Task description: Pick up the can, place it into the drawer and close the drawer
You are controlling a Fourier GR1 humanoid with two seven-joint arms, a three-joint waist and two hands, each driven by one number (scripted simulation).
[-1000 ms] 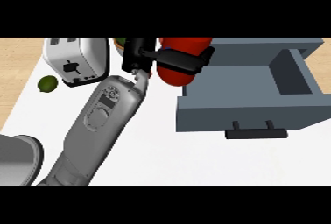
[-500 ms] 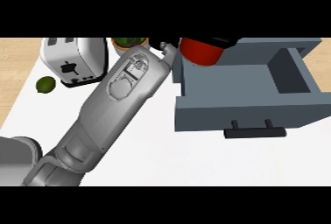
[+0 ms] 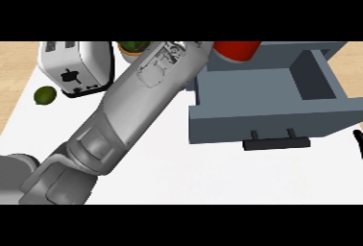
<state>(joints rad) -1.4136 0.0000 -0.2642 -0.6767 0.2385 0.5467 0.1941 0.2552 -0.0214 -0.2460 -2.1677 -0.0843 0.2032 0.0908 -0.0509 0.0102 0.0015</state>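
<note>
Left forearm (image 3: 135, 101) stretches diagonally up across the white counter (image 3: 177, 178), wrist ending at the top edge by the red can (image 3: 235, 50); the left hand itself is out of sight there, so can't tell how its fingers sit or whether they have the can. Can sits at the drawer's (image 3: 269, 108) back-left corner, over the open cavity, likely carried there for dropping in. Drawer is pulled out, handle (image 3: 276, 142) facing the robot, not yet closed. A dark sliver of the right hand (image 3: 358, 143) shows at the right edge, fingers unreadable. Toaster (image 3: 77, 67) and lime (image 3: 44, 95) sit left, apart.
</note>
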